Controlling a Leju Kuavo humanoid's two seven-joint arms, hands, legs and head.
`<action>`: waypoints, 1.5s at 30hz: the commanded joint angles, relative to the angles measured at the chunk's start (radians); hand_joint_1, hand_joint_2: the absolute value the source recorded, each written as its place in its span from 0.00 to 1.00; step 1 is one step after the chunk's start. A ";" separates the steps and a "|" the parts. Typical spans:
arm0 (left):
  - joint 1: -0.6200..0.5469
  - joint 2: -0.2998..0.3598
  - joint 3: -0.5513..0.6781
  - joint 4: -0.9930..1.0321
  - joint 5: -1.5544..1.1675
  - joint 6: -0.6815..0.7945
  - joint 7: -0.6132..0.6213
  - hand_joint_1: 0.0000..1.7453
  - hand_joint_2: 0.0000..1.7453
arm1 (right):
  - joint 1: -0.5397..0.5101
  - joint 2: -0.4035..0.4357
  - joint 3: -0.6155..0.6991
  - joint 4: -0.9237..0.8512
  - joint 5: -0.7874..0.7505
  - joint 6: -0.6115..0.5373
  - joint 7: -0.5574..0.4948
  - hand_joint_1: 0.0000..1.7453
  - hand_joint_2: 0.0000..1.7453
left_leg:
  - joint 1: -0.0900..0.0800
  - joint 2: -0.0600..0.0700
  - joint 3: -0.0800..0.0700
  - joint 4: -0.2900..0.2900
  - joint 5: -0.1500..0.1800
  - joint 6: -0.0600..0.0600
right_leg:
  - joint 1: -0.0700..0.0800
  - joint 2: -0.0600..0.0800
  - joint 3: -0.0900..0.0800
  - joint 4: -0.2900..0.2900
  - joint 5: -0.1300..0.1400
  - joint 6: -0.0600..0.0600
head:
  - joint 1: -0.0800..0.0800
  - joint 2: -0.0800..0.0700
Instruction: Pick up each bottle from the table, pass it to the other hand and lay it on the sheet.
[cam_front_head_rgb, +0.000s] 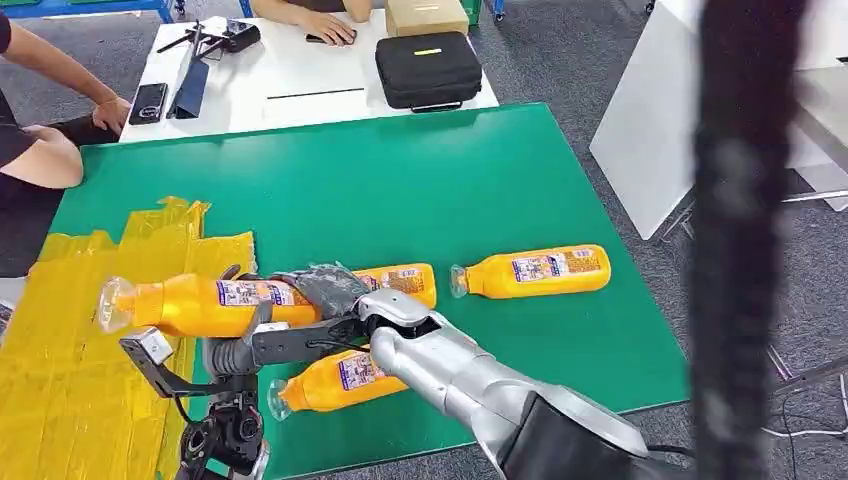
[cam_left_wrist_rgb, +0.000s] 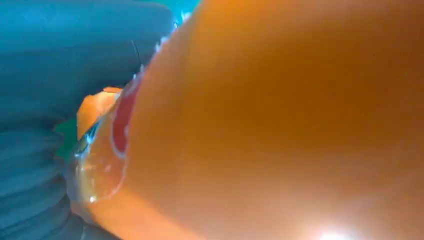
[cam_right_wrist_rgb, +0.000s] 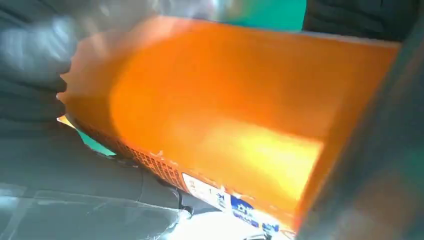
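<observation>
An orange bottle (cam_front_head_rgb: 190, 303) with a clear cap hangs level above the green table (cam_front_head_rgb: 420, 180), its cap over the edge of the yellow sheet (cam_front_head_rgb: 60, 340). My right hand (cam_front_head_rgb: 325, 288) wraps its base end. My left hand (cam_front_head_rgb: 245, 350) reaches up from beneath, its thumb against the bottle's middle. The bottle's orange side (cam_left_wrist_rgb: 280, 125) lies close against the left hand's grey fingers (cam_left_wrist_rgb: 30, 150), and its body (cam_right_wrist_rgb: 210, 115) lies within the right hand. Three more orange bottles lie on the table: one (cam_front_head_rgb: 408, 282) just behind my right hand, one (cam_front_head_rgb: 535, 271) to the right, one (cam_front_head_rgb: 330, 382) under my right arm.
A white table (cam_front_head_rgb: 300, 70) behind the green one carries a black case (cam_front_head_rgb: 428, 68), a cardboard box (cam_front_head_rgb: 426, 14) and a phone (cam_front_head_rgb: 148, 102). People's arms (cam_front_head_rgb: 60, 90) rest at the far left. A dark blurred post (cam_front_head_rgb: 740, 250) stands close on the right.
</observation>
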 joint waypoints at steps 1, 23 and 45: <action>-0.124 0.012 -0.009 -0.001 0.037 -0.035 0.004 1.00 1.00 | 0.061 0.006 0.037 0.079 0.038 0.017 -0.007 1.00 1.00 | 0.002 -0.004 0.002 0.000 0.000 -0.003 | 0.002 -0.005 0.004 -0.001 -0.001 -0.001 | 0.000 0.000; -0.031 0.035 0.334 -0.492 -0.911 0.754 -0.133 1.00 1.00 | 0.192 -0.259 -0.301 -0.345 -0.022 0.111 -0.154 0.00 0.00 | 0.002 -0.004 0.003 0.001 -0.002 -0.003 | 0.001 -0.004 0.005 0.001 -0.002 -0.001 | 0.000 0.000; -0.204 0.234 0.132 0.376 -1.736 0.753 0.456 1.00 1.00 | 0.202 -0.333 -0.206 -0.437 0.070 0.148 -0.099 0.00 1.00 | 0.000 -0.005 0.004 -0.002 0.000 -0.003 | 0.000 -0.004 0.005 -0.001 -0.001 -0.001 | 0.000 0.000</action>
